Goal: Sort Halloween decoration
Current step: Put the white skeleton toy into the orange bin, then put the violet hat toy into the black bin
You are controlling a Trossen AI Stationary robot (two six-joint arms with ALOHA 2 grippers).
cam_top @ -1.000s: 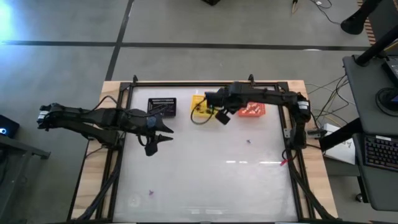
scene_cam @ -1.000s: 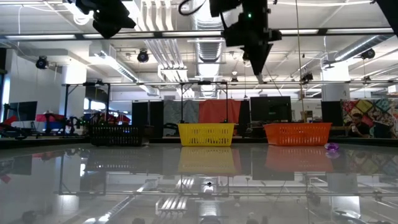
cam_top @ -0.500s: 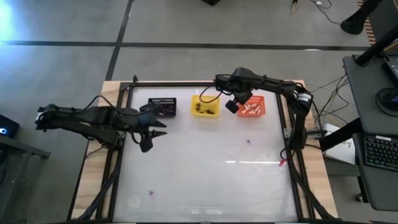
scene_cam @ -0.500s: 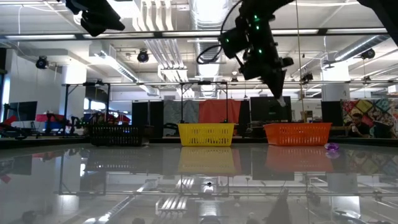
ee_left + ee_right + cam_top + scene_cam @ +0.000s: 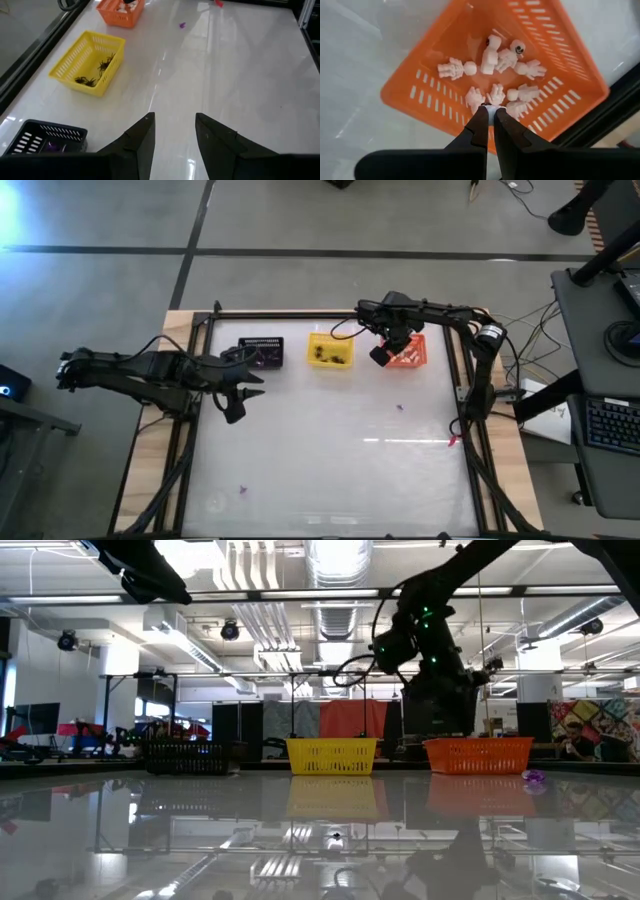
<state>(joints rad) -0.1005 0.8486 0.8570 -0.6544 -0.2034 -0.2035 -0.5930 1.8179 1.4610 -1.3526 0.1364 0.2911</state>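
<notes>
Purple trinket [image 5: 400, 407] on glossy white table [image 5: 330, 460], concrete floor [image 5: 300, 220]

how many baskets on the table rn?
3, in a row along the far edge of the table: black basket nearest the left arm, yellow basket in the middle, orange basket under the right tool. None look hidden.

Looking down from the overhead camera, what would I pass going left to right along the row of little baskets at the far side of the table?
Black basket → yellow basket → right gripper → orange basket.
</notes>
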